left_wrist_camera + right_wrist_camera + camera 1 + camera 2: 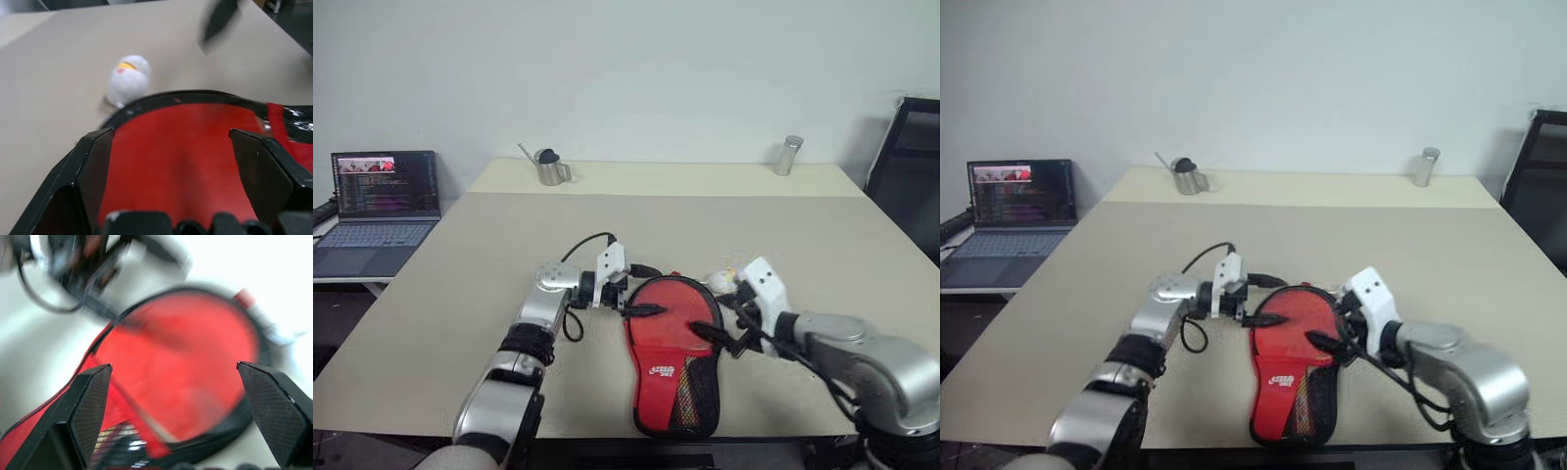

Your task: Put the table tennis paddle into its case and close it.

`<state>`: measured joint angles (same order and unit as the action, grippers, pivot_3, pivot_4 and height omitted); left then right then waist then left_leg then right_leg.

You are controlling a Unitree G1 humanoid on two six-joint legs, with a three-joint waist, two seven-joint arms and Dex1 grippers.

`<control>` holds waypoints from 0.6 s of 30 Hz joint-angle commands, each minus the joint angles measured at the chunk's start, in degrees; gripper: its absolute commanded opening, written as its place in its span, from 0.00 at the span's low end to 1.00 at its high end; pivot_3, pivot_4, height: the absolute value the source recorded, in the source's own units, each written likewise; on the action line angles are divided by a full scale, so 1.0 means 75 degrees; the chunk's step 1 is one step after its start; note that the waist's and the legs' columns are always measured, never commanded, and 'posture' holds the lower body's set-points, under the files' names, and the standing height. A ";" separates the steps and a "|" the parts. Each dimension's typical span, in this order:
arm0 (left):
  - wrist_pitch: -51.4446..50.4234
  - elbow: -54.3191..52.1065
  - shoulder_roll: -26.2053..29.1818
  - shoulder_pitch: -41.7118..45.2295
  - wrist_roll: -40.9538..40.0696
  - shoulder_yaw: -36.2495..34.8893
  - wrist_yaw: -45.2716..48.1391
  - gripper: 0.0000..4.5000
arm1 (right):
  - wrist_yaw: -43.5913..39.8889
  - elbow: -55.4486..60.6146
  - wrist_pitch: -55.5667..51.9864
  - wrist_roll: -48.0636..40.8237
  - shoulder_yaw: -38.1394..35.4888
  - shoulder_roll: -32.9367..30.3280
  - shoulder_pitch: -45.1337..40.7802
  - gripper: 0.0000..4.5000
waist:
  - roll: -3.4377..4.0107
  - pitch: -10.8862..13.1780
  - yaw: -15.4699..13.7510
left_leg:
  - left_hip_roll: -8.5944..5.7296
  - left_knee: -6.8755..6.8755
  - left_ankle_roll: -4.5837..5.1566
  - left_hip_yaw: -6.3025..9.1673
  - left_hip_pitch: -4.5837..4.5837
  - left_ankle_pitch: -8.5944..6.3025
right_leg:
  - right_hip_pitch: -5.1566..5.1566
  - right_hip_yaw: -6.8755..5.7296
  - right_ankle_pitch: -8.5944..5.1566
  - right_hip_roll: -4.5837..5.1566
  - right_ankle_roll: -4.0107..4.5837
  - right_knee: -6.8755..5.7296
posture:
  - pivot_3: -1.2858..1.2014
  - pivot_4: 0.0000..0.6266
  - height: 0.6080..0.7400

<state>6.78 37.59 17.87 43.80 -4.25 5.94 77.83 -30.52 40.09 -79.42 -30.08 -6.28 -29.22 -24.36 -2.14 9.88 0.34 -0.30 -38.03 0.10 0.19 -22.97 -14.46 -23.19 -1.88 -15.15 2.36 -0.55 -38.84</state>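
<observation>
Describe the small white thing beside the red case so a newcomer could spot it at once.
Start at the beige table and find the red case lying near its front edge, between the two grippers. Just off the case's rounded far end, on the right gripper's side, sits a small white ball-like toy, the only white rounded item there, marked with a yellow-orange patch.

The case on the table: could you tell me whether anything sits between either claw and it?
Nothing visible does. The left claw and right claw, both open, flank the red case; the small white toy lies beyond its far edge.
</observation>
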 commanded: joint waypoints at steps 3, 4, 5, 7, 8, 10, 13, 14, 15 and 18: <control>-0.0575 -0.0988 -0.0018 -0.0239 0.0000 0.0442 -0.0276 0.91 | -0.0605 -0.0584 0.0783 -0.0090 -0.0251 -0.1102 -0.0364 1.00 | 0.0000 0.0000 -0.0019 | 0.0001 0.0001 0.0000 0.0000 -0.0001 0.0000 | 0.0000 0.0000 0.0000 -0.0001 -0.0001 0.0001 | 0.52 0.24 1.00; -0.0584 -0.0964 -0.0021 -0.0246 0.0100 0.0558 -0.0347 0.91 | -0.0710 -0.1000 0.1247 0.0164 -0.0060 -0.1370 -0.0443 1.00 | 0.0000 0.0000 -0.0020 | 0.0000 0.0000 0.0000 -0.0001 -0.0001 0.0000 | 0.0000 -0.0001 -0.0001 -0.0002 0.0000 0.0001 | 0.52 0.24 1.00; -0.0544 -0.0945 -0.0008 -0.0261 0.0196 0.0680 -0.0377 0.91 | -0.0826 -0.1384 0.1691 0.0386 0.0138 -0.1588 -0.0516 1.00 | 0.0000 0.0000 -0.0018 | -0.0001 0.0001 0.0000 -0.0004 0.0000 0.0000 | 0.0000 0.0001 -0.0001 -0.0003 -0.0001 0.0001 | 0.52 0.24 1.00; -0.0483 -0.0926 0.0030 -0.0285 0.0309 0.0840 -0.0438 0.91 | -0.1039 -0.1982 0.2492 0.0715 0.0512 -0.1863 -0.0635 1.00 | 0.0000 0.0000 -0.0014 | -0.0003 0.0000 0.0001 -0.0019 0.0005 0.0000 | 0.0000 0.0003 -0.0002 -0.0005 -0.0003 0.0001 | 0.52 0.24 1.00; -0.0527 -0.0947 0.0033 -0.0298 0.0317 0.0888 -0.0466 0.91 | -0.1159 -0.2287 0.2981 0.0961 0.0754 -0.2010 -0.0706 1.00 | 0.0000 0.0000 -0.0011 | -0.0002 0.0001 0.0001 -0.0019 0.0004 0.0000 | 0.0000 0.0003 -0.0004 -0.0008 -0.0007 0.0001 | 0.52 0.24 1.00; -0.0693 -0.1057 0.0006 -0.0314 0.0272 0.0951 -0.0538 0.91 | -0.1543 -0.3148 0.4697 0.2075 0.1679 -0.2524 -0.0932 1.00 | 0.0007 0.0005 -0.0003 | 0.0001 0.0004 0.0001 -0.0019 0.0005 0.0000 | -0.0002 0.0011 -0.0005 -0.0012 -0.0009 0.0002 | 0.52 0.24 1.00; -0.0869 -0.1304 -0.0018 -0.0362 0.0226 0.1072 -0.0602 0.91 | -0.2346 -0.4355 0.6573 0.3055 0.2647 -0.2845 -0.1486 1.00 | 0.0014 0.0012 0.0005 | 0.0000 0.0006 0.0001 -0.0024 0.0003 0.0000 | -0.0006 0.0009 -0.0008 -0.0020 -0.0014 0.0003 | 0.52 0.24 1.00; -0.0943 -0.1417 -0.0027 -0.0394 0.0211 0.1103 -0.0619 0.91 | -0.2589 -0.4665 0.6994 0.3253 0.2861 -0.2863 -0.1639 1.00 | 0.0016 0.0013 0.0013 | 0.0000 0.0006 0.0001 -0.0029 0.0004 0.0000 | -0.0007 0.0009 -0.0009 -0.0021 -0.0015 0.0004 | 0.52 0.24 1.00; -0.1030 -0.1553 -0.0031 -0.0443 0.0195 0.1134 -0.0636 0.91 | -0.2781 -0.4986 0.7375 0.3430 0.3035 -0.2816 -0.1784 1.00 | 0.0017 0.0014 0.0011 | 0.0000 0.0005 0.0001 -0.0032 0.0004 0.0000 | -0.0007 0.0009 -0.0008 -0.0023 -0.0013 0.0003 | 0.52 0.24 1.00; -0.1251 -0.1896 -0.0006 -0.0572 0.0142 0.1214 -0.0675 0.91 | -0.3117 -0.5928 0.8142 0.3820 0.3368 -0.2492 -0.2184 1.00 | 0.0017 0.0014 0.0009 | 0.0002 0.0006 0.0001 -0.0029 0.0003 0.0000 | -0.0007 0.0015 -0.0001 -0.0022 -0.0001 0.0005 | 0.52 0.24 1.00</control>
<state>-1.86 26.51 17.76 39.77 -2.23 14.81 73.09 -52.32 -1.97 -22.59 -3.33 18.33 -48.31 -38.90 -2.01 9.99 0.40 -0.28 -37.99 0.11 -0.02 -22.95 -14.46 -23.24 -1.71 -15.16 2.20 -0.55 -38.81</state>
